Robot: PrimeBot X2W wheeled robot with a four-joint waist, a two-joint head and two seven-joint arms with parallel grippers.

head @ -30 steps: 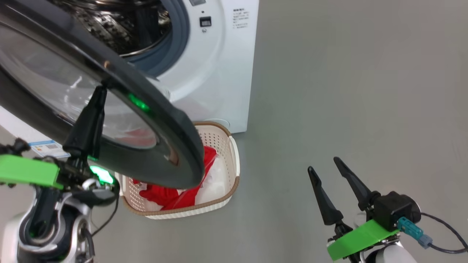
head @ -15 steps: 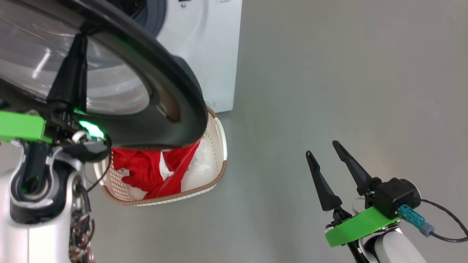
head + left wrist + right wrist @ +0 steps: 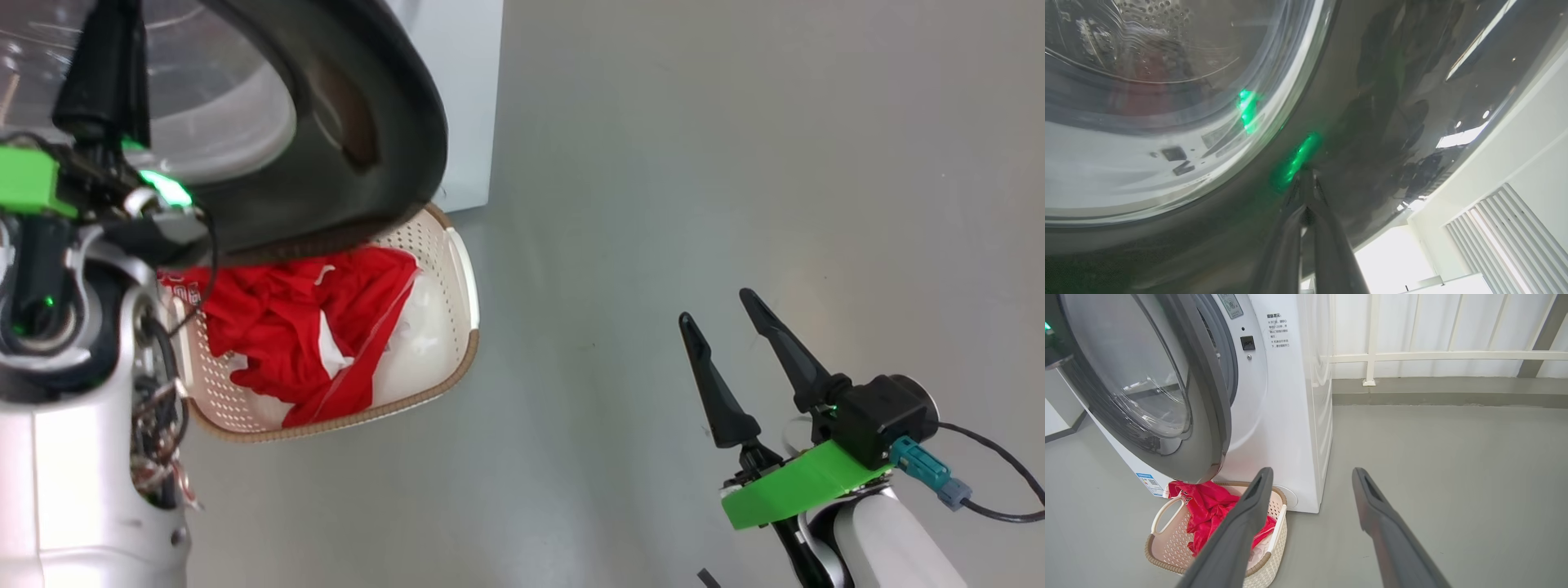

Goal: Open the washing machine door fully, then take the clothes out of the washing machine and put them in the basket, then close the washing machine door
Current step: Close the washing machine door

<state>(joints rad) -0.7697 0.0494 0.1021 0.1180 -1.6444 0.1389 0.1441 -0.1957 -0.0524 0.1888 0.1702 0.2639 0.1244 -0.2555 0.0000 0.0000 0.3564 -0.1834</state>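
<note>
Touching the washing machine door (image 3: 1380,94) with our pinched-together left gripper (image 3: 1306,176), we hold our right gripper (image 3: 715,307) pointing forward, fingers spread and empty.

The glossy black-rimmed washing machine door (image 3: 1208,416) stands ajar against my left hand (image 3: 1305,179); below it, left of my right hand (image 3: 1311,470), red clothes (image 3: 1208,502) lie heaped in the cream basket (image 3: 1155,543).

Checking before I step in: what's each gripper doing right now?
Left gripper: shut, tips against the washer door.
Right gripper: open, holding nothing.
</note>
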